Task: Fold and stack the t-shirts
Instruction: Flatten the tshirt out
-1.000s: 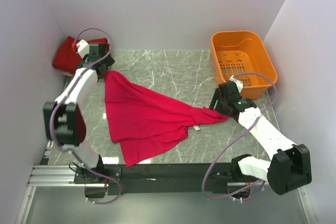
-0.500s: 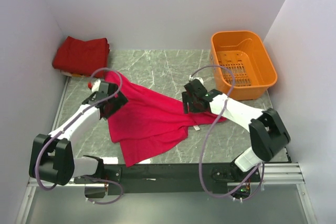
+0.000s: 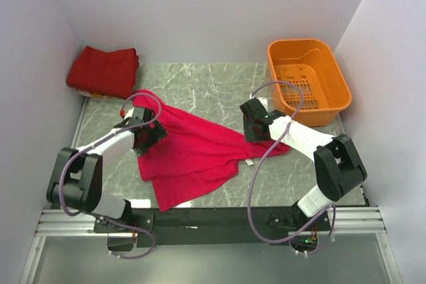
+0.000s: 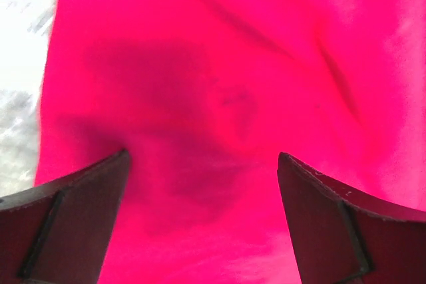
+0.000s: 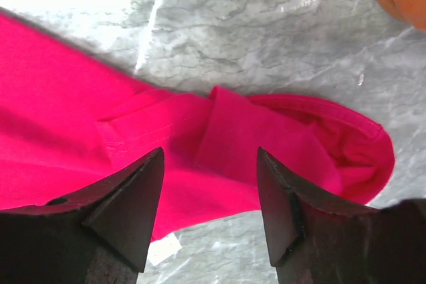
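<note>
A crimson t-shirt (image 3: 190,151) lies spread and creased across the marble table (image 3: 200,84). Its narrow end (image 5: 293,144) points right, with a white tag (image 5: 163,249) at the hem. Darker red t-shirts (image 3: 103,70) sit folded in a pile at the back left corner. My left gripper (image 3: 149,136) hangs open just over the crimson shirt's left part, and cloth fills the left wrist view between its fingers (image 4: 80,197). My right gripper (image 3: 255,126) stands open over the bunched right end (image 5: 210,154), with cloth showing between its fingers.
An orange plastic basket (image 3: 307,81) stands at the back right, close behind the right arm. Walls close in the table on the left, back and right. A black rail (image 3: 200,217) runs along the near edge.
My left arm has swung from the red pile at the back left down onto the crimson shirt. My right gripper has moved left from the shirt's right tip and narrowed slightly.
</note>
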